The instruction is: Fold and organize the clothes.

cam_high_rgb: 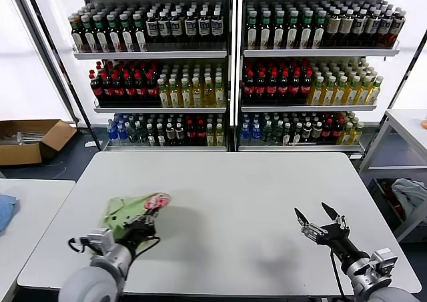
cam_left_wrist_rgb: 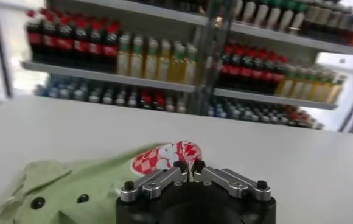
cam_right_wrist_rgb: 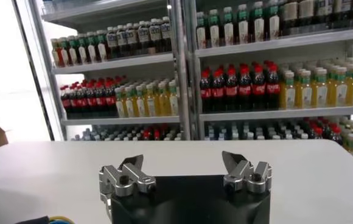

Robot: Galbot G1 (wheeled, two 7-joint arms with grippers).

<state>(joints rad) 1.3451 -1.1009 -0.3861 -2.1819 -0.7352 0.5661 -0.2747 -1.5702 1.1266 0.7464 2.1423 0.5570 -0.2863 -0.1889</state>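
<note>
2 grippers sit low in the head view: the left gripper [cam_high_rgb: 148, 223] at lower left, fingers pinching the light green shirt [cam_high_rgb: 127, 212] on the white table [cam_high_rgb: 253, 202]; the right gripper [cam_high_rgb: 319, 220] at lower right, fingers spread. Beyond, drink shelves [cam_high_rgb: 230, 62] fill the top.

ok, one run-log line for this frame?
left gripper: shut on green shirt, near-left of table | shirt: bunched, not folded | right gripper: open, above table's near-right, holding nothing
</note>
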